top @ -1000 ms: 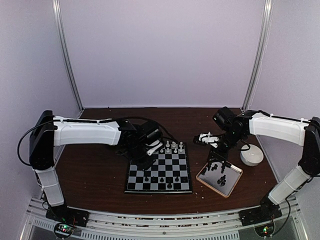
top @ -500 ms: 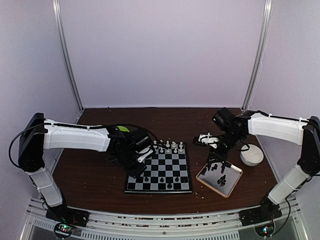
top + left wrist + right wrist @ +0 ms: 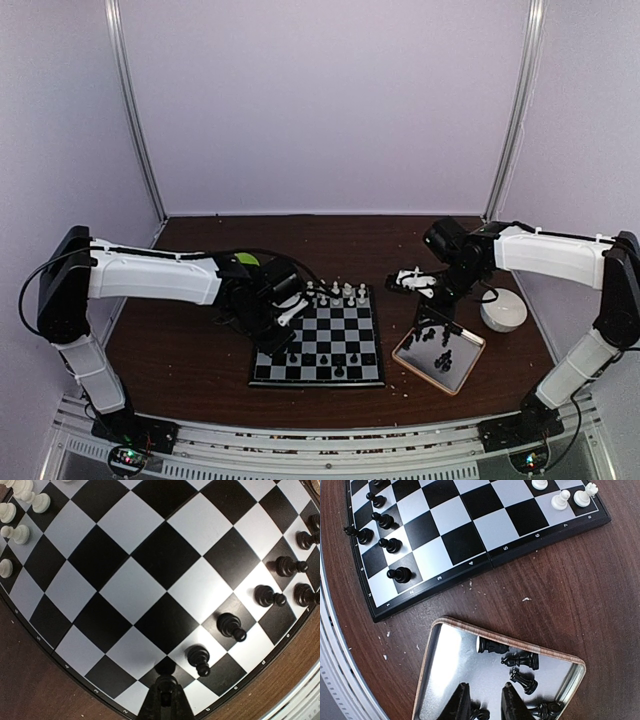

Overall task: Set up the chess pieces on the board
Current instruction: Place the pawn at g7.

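Chessboard (image 3: 340,335) lies flat on the dark wood bench (image 3: 190,350), centre, slightly toward the near edge. Black chess pieces (image 3: 230,626) stand in a line along one side of the board, with one more (image 3: 305,594) behind them on the outermost row. White chess pieces (image 3: 20,532) cluster at the opposite side, upright. The middle squares are bare. Left arm reaches in over the board's left side. Its end effector (image 3: 164,682) is clenched, fingers pressed to a point above a black square near the left border. A dark rounded shape sits right at the tips; cannot tell whether it is a piece or whether it is gripped. The nearest black pawn (image 3: 199,657) stands just beside the tips, on the adjoining light square. A tan-rimmed metal tray (image 3: 447,665) sits on the bench to the right of the board, near it but not touching and set at an angle to it. Several black pieces (image 3: 520,659) lie on their sides in the tray, gathered toward one end. Right end effector (image 3: 485,700) hangs over the tray, released, fingers parted with bare metal showing between them. One small black piece (image 3: 480,712) lies low between the fingers, close to one of them; contact unclear. A white round object (image 3: 503,310) rests on the bench beyond the tray, far right.
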Available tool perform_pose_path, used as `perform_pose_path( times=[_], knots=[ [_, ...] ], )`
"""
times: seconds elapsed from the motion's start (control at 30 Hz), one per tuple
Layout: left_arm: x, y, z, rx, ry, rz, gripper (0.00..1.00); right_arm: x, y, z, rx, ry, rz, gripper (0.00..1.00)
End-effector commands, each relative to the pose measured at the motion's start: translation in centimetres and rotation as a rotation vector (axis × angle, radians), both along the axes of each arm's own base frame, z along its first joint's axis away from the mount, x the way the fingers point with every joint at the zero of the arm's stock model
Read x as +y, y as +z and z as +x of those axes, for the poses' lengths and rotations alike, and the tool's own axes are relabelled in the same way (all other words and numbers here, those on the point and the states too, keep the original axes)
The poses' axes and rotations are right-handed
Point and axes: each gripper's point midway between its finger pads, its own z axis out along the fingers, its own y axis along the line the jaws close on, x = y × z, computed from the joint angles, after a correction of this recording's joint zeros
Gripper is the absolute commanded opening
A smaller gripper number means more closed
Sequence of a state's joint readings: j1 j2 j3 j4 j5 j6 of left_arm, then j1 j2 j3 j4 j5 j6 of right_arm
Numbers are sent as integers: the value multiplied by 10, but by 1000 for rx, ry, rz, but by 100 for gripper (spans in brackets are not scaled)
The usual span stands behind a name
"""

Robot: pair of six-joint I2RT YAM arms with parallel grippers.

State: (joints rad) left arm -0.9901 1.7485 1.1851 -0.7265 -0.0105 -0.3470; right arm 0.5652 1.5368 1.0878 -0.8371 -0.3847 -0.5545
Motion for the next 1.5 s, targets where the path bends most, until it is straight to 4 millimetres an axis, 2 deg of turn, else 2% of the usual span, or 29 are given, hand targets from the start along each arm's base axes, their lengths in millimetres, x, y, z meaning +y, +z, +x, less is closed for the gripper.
perform_pose_path(
  times=[0.0, 0.5, 0.73, 1.07, 1.27, 1.37, 1.47],
  knots=[
    [0, -4, -3, 16, 10, -6, 0, 4, 2, 2, -4, 22, -2, 23],
    [2, -15, -6, 34, 9, 5, 0, 5, 1, 1, -1, 26, -8, 24],
    [2, -16, -5, 32, 10, 8, 4, 4, -1, 0, 4, 25, -15, 24],
    [0, -10, -4, 23, 8, -8, 20, 5, -2, 0, 5, 29, -20, 24],
    [-4, 7, 1, -13, 7, -35, 27, 5, -1, 0, 5, 29, -18, 24],
    [-2, 28, 11, -72, 8, -31, 30, 4, 4, 2, -17, 24, -22, 24],
    [-1, 60, 28, -146, 11, -50, 35, -4, 12, 8, -68, -1, -42, 24]
  ],
)
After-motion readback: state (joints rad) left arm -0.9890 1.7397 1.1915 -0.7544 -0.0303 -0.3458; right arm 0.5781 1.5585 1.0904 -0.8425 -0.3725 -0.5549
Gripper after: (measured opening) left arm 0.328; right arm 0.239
